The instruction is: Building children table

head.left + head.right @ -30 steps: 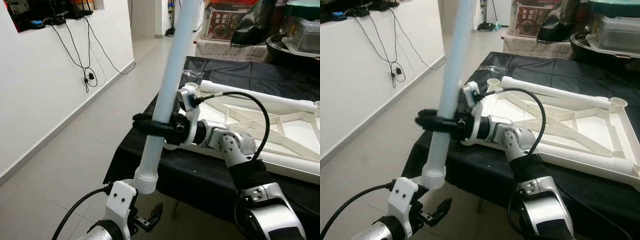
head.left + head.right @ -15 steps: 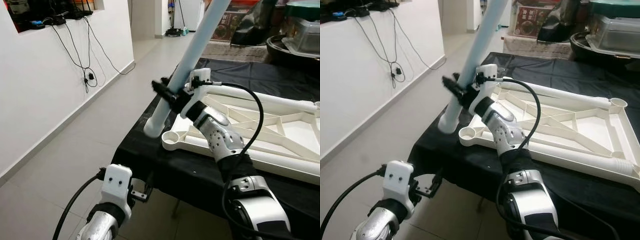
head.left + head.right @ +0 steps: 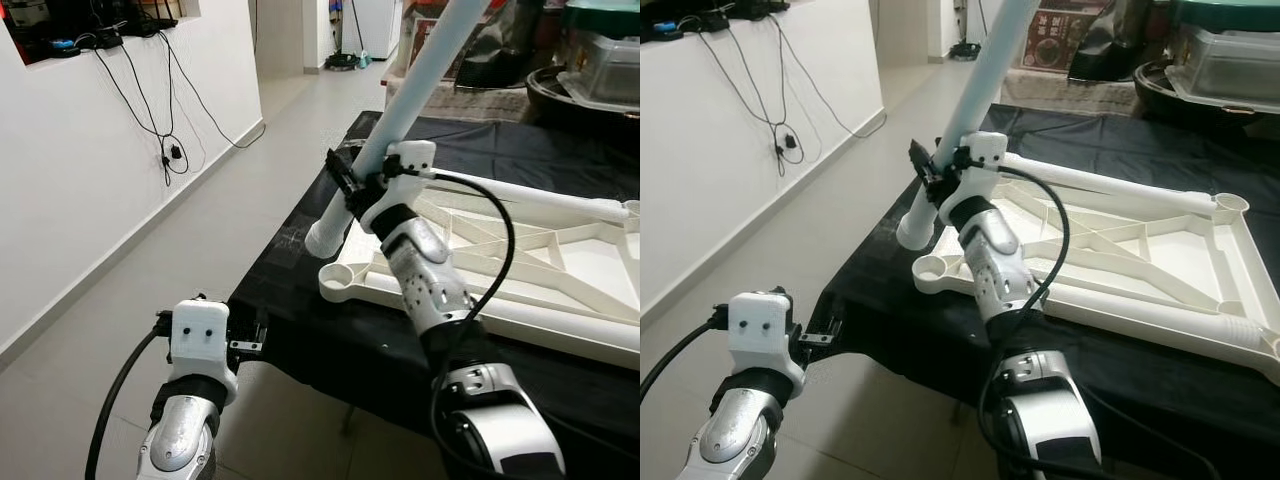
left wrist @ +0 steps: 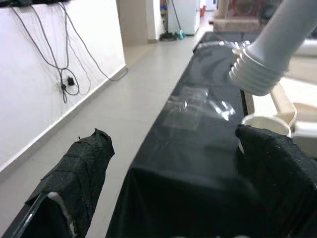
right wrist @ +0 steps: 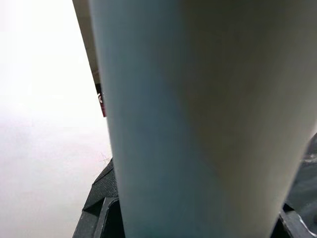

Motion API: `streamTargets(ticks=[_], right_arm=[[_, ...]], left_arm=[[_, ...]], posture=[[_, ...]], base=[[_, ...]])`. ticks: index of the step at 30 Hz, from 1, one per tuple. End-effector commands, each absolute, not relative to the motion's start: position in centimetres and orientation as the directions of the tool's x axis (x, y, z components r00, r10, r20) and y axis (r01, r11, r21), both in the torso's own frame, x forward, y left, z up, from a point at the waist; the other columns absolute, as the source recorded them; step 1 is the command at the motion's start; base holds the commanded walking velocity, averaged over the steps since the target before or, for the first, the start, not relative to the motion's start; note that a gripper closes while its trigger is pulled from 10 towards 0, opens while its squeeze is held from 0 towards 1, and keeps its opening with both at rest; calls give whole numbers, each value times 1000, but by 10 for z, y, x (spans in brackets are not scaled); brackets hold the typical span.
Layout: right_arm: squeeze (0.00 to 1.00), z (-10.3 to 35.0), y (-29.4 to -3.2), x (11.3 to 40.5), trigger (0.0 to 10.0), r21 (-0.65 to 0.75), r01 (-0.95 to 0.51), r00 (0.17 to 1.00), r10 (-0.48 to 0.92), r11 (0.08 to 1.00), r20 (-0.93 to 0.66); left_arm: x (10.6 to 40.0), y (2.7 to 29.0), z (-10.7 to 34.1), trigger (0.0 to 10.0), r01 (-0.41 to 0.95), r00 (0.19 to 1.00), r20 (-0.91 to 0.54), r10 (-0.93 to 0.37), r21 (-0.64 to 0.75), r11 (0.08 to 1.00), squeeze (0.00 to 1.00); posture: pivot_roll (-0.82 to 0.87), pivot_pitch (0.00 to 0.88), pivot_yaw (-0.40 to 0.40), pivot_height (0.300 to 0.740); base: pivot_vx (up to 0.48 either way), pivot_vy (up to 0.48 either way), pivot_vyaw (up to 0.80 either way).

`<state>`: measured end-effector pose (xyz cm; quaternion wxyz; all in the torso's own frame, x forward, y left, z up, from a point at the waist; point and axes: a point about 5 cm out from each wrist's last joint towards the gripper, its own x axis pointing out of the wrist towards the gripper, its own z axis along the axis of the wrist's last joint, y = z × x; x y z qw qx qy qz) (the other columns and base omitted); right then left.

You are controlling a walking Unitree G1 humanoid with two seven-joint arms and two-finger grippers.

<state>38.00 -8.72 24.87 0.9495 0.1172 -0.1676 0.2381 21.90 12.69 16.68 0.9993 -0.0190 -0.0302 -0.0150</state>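
Observation:
A long pale blue-white table leg (image 3: 420, 80) leans steeply, and my right gripper (image 3: 350, 185) is shut on its lower part. Its threaded end (image 3: 325, 238) hangs just above and beside the round corner socket (image 3: 345, 280) of the upturned white table top (image 3: 560, 270). That top lies on a black-covered table (image 3: 290, 300). My left gripper (image 3: 252, 335) sits low beside the table's near corner, open and holding nothing. In the left wrist view its two black fingers (image 4: 81, 168) stand wide apart, with the threaded end (image 4: 255, 74) and the socket (image 4: 262, 124) ahead. The leg (image 5: 198, 124) looms close in the right wrist view.
A white wall with hanging cables (image 3: 165, 110) runs along the left. Tiled floor (image 3: 150, 260) stretches between it and the table. Boxes and plastic containers (image 3: 600, 50) stand behind the table.
The right gripper has carried the leg to the right, from beside the left gripper to over the table top's corner socket, tilting it more. The left arm has risen.

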Motion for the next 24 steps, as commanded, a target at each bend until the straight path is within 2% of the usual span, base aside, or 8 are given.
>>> streamTargets(ticks=[1, 4, 18, 24], right_arm=[[0, 253, -86, 379, 10000, 132, -489, 823, 405, 862, 399], [0, 252, -85, 379, 10000, 129, -481, 825, 398, 867, 401], [0, 252, -82, 379, 10000, 122, -482, 822, 399, 868, 406], [0, 252, -82, 379, 10000, 126, -483, 821, 398, 866, 411]], left_arm=[[220, 128, 164, 10000, 23, 999, 47, -21, -36, 999, 0], [220, 125, 162, 10000, 39, 998, 48, -40, 4, 999, 0], [219, 122, 160, 10000, 48, 998, 42, -48, 1, 999, 0], [219, 121, 158, 10000, 44, 999, 32, -43, -14, 999, 0]], posture=[[113, 38, 8, 740], [113, 38, 8, 740], [111, 44, 7, 740], [113, 46, 6, 740]], base=[[266, 0, 0], [270, 0, 0], [280, 0, 0], [0, 0, 0]])
